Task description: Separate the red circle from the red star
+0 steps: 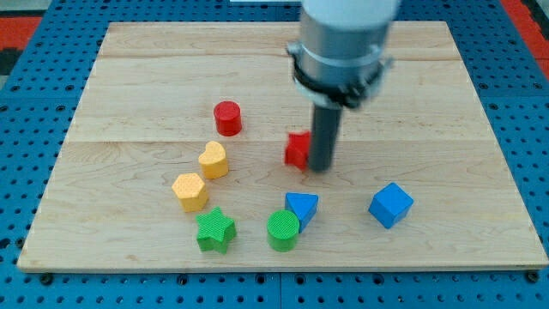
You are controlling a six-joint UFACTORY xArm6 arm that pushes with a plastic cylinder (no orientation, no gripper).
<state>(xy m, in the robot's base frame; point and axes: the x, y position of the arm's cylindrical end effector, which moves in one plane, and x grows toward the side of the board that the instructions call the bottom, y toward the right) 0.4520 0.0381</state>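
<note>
Red circle block (227,118), ridged plastic: upper-left of board centre | red star block (298,148): well apart, to its right | my tip (322,167): vertical dark rod touching star's right side; no gripper fitted | wooden board (129,69): pale, grained.

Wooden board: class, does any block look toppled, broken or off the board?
Nothing stands out. All eight blocks sit flat on the wooden board. My tip is right beside the red star, on the view's right; the red circle sits apart.

Bright, even light; slight blur.
</note>
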